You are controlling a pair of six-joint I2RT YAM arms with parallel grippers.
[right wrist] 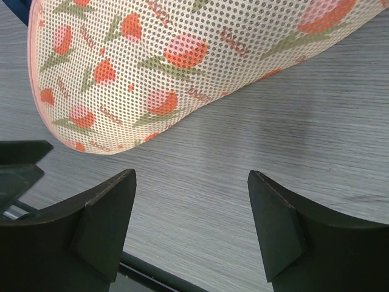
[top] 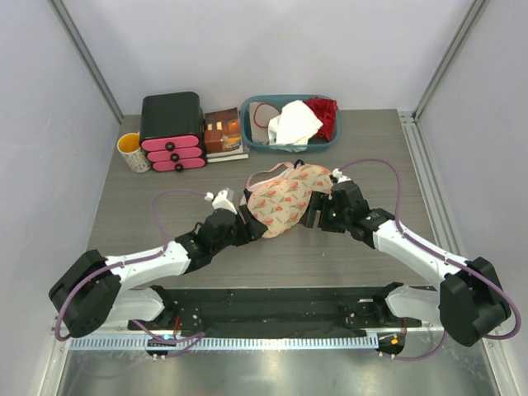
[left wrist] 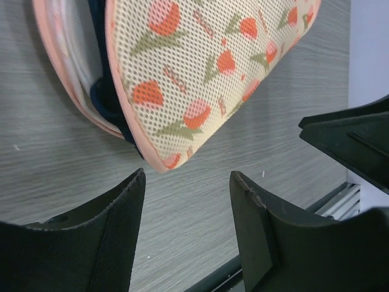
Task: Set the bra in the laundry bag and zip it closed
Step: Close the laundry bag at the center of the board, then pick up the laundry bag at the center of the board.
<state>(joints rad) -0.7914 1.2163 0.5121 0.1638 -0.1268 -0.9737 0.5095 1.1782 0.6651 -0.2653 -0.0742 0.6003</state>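
Your left pincer (left wrist: 187, 182) stood with its jaws well apart and nothing between them, only bare table (left wrist: 55, 164) showing in the gap. Just ahead of its fingertips lay one rounded end of the laundry bag (left wrist: 200, 67), clear of both fingers. To the left of that end the bag's two shells gaped, and the dark bra (left wrist: 100, 91) sat between them with its edge showing in the slot. Your right pincer (right wrist: 191, 176) was wide too and held nothing, with the bag's other lobe just ahead of it, untouched. From above, the bag lay between the two pincers. Beyond it, well away from both, stood a teal basket (top: 250, 136) holding a white cloth (top: 293, 124) and a red garment (top: 323, 115).
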